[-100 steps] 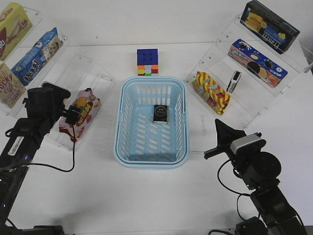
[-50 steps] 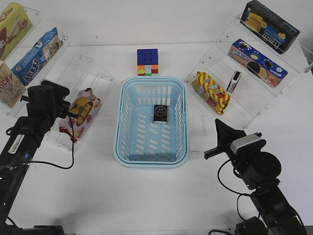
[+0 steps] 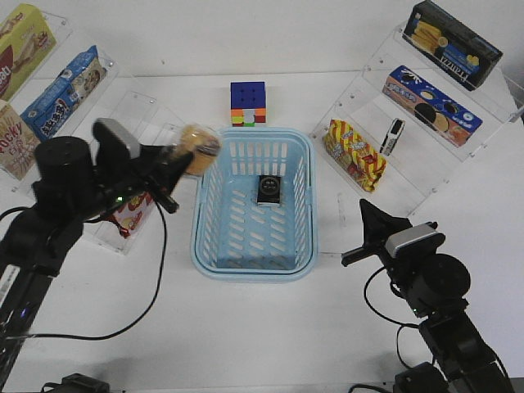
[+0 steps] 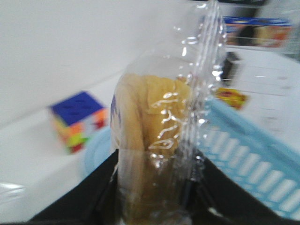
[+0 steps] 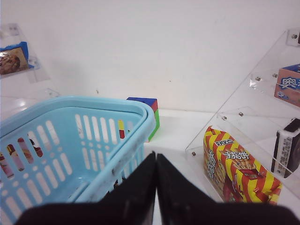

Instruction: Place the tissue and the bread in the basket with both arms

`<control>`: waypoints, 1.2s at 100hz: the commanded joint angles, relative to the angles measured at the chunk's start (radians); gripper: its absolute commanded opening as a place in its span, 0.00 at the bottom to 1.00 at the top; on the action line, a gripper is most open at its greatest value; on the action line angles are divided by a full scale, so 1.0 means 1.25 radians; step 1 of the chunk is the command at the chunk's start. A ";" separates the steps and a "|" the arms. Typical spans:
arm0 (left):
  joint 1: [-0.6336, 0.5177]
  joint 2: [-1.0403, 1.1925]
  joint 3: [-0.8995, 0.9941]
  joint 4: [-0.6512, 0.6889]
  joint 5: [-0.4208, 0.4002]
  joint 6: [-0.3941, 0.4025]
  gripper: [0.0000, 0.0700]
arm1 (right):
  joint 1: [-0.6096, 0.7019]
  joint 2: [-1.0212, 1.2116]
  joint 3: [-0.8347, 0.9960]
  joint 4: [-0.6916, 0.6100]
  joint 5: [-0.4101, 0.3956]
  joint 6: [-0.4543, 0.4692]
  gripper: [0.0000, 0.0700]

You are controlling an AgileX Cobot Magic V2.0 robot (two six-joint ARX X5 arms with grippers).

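Now the left gripper (image 3: 182, 164) holds the bread (image 3: 200, 149) up just beside the basket's (image 3: 250, 268) far-left corner, jaws closed on the lower part of the wrapped bun. In the left wrist view the bread (image 4: 150, 154) stands upright between the black fingers (image 4: 98, 187), the clear wrap rising in a loose, crinkled fin above it. One tissue (image 3: 268, 189) already lies flat on the basket floor, toward the far right side. A second pack (image 3: 392, 136) stands on the right-hand clear shelf (image 3: 417, 176) beside the red-and-yellow packet (image 3: 354, 154).

The bread looks light and soft — it will squash under a hard squeeze, and the film is slick, so a grip on the wrap alone could slide or tear. Holding the body of the bun low, as here, seems the safer place; the free fin of plastic above gives no purchase. Being so light, it should drop without bouncing if let go low over the slotted floor, clear of the rim.

The right gripper (image 5: 155, 187) hovers off the basket's right side, its jaws pressed together on nothing, tips pointing toward the cube (image 3: 247, 104) behind the basket. I judge the task nearly done — only the bread's release remains.
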 commanded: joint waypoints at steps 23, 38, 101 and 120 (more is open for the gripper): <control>-0.145 0.135 0.004 -0.019 -0.016 -0.036 0.58 | 0.004 0.001 0.006 0.010 0.000 0.020 0.00; -0.149 0.129 0.012 -0.023 -0.020 -0.033 0.62 | 0.004 -0.003 0.006 0.009 0.009 0.020 0.00; 0.047 -0.290 -0.097 -0.207 -0.462 -0.075 0.00 | 0.005 -0.088 0.006 -0.061 0.103 -0.001 0.00; 0.092 -0.549 -0.543 0.165 -0.475 -0.099 0.00 | 0.005 -0.088 0.006 -0.056 0.105 -0.001 0.00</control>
